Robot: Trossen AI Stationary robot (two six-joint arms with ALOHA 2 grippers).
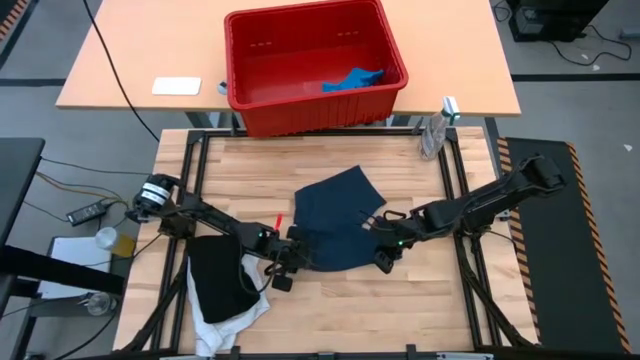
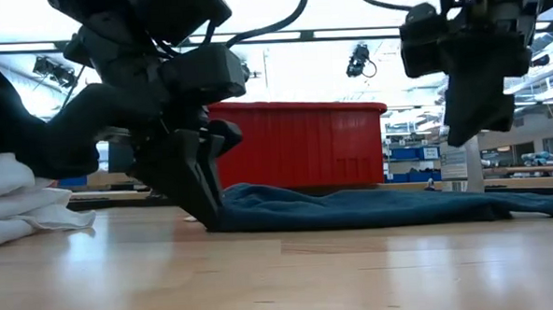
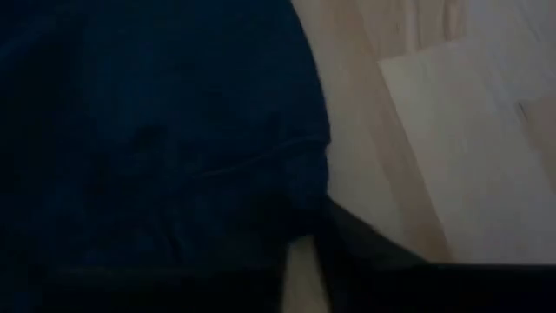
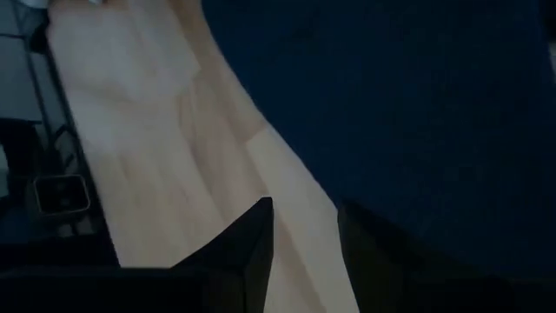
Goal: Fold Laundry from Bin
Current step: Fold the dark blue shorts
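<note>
The dark navy garment (image 1: pixel 338 222) lies spread flat in the middle of the wooden worktop (image 1: pixel 420 300). The left claw (image 1: pixel 291 258) is down at its near left edge with its tips on the boards, pinched on the cloth's hem. The right claw (image 1: pixel 385 245) hangs clear above the garment's right side, its fingers (image 4: pixel 252 239) parted a little and holding nothing. By the near left corner the black garment (image 1: pixel 218 277) lies on the white one (image 1: pixel 232 320). Beyond the far edge stands the red bin (image 1: pixel 312 62) with the small bright blue garment (image 1: pixel 352 80) inside.
</note>
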